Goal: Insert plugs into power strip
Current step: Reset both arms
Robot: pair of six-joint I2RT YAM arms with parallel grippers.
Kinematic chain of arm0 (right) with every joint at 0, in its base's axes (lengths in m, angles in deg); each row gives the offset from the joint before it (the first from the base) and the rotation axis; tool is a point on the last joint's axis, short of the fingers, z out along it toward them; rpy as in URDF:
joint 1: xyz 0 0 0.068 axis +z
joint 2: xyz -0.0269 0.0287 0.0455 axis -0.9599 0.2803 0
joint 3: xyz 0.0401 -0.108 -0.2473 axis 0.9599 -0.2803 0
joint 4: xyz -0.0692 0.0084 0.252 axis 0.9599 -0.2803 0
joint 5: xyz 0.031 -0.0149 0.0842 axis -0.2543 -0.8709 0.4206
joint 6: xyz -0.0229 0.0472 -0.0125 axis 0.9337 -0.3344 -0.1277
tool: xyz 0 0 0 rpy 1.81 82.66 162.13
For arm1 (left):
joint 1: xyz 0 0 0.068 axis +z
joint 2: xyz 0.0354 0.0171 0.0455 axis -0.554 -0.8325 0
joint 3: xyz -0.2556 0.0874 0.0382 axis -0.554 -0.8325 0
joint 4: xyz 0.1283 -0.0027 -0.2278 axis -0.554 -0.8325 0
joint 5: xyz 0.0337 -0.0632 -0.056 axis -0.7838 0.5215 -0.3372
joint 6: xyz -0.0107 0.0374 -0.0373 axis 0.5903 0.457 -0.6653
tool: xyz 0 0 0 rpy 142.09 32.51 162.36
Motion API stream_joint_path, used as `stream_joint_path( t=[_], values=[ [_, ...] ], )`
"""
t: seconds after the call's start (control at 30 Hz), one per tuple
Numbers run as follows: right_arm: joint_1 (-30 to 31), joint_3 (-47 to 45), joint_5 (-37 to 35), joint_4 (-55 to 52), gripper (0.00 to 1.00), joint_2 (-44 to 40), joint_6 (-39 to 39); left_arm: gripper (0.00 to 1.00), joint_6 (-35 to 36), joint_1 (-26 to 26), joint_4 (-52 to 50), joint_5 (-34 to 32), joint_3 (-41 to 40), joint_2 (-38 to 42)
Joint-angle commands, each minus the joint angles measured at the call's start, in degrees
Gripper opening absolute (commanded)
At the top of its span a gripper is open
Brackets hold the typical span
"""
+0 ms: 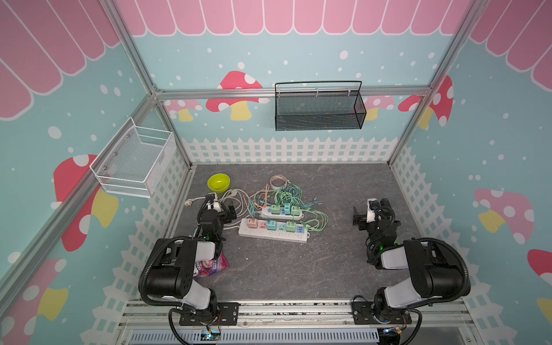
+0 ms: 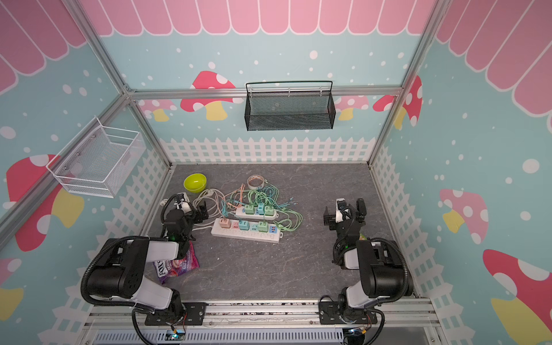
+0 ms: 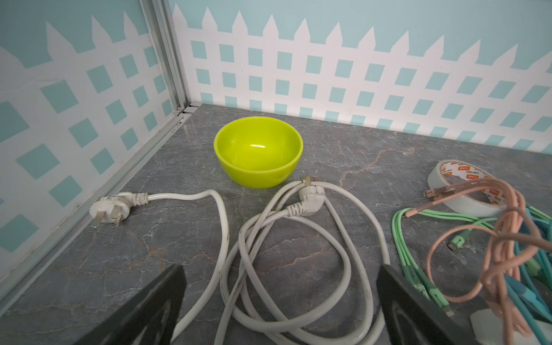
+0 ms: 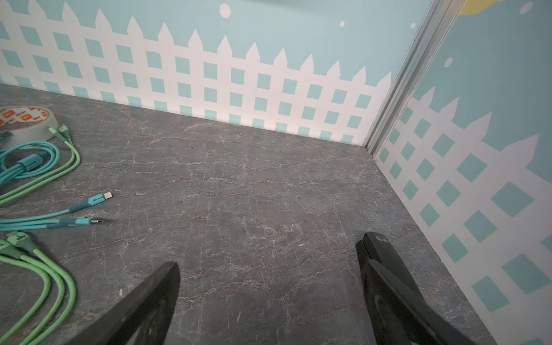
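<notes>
Top views, plugs [image 1: 271, 224]: seated in sockets, all six, mid-table; pink, teal and mint green along the near power strip [image 1: 268, 236], mint, teal, mint along the far power strip [image 1: 300, 214] just behind.
Top views, cables [image 1: 316, 222]: tangled behind and right of the strips, reaching the tape roll [image 1: 278, 181].
Top views, left gripper [image 1: 222, 206]: fingers spread wide, nothing pinched, above the white cords [image 1: 239, 198] left of the strips.
Top views, right gripper [image 2: 345, 210]: fingers spread wide, nothing pinched, well apart from the strips, over bare table [image 2: 268, 268].
Top views, containers: bowl [image 1: 218, 182] near the back left corner, showing only its glossy green inside; black mesh basket [image 1: 319, 119] on the back wall and white mesh basket [image 1: 134, 167] on the left wall, showing only mesh.
Top views, snack pouch [image 2: 176, 264]: half under the left arm (caught by neither wrist camera).
Left wrist, fingers [image 3: 155, 307]: wide apart, straddling the looped cords; two white plugs [image 3: 110, 206] lying loose, one against the left wall's foot, one just beside the bowl.
Left wrist, edges: back left corner close behind the bowl; pink, green and teal cables crowding the strip side.
Right wrist, fingers [image 4: 385, 263]: wide apart, bare marbled table between and ahead, open as far as the fence-printed back wall, a black object beside the right finger, before the right wall.
Right wrist, cable ends [image 4: 100, 197]: teal and green connectors lying loose toward the strips (too small to read from above), tape roll beyond them.
</notes>
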Motion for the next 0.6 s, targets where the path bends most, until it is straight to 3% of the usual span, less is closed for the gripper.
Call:
stream_joint_path(
  t=[0.0, 0.23, 0.37, 0.43, 0.5, 0.57],
  values=[
    [-0.3, -0.2, 0.5, 2.1, 0.98, 0.4, -0.3, 1.00, 0.8, 0.4, -0.4, -0.1, 0.4, 0.1],
    [-0.3, -0.7, 0.6, 2.5, 0.98, 0.0, -0.1, 1.00, 0.8, 0.3, -0.7, -0.8, 0.6, 0.1],
    [-0.4, -0.6, 0.7, 2.5, 0.98, 0.0, -0.1, 1.00, 0.5, -2.0, 0.6, -9.2, 0.2, -0.1],
    [-0.3, -0.6, 0.6, 2.5, 0.98, 0.0, -0.1, 1.00, 0.4, -2.0, 0.9, -9.6, 0.0, 0.0],
    [-0.3, -0.7, 0.6, 2.5, 0.98, 0.0, -0.1, 0.99, 2.6, -0.9, -0.2, 0.7, 0.4, 0.1],
    [-0.4, -0.7, 0.6, 2.5, 0.98, 0.0, -0.1, 1.00, 3.3, -0.4, -0.6, 3.8, 0.5, 0.1]
  ],
)
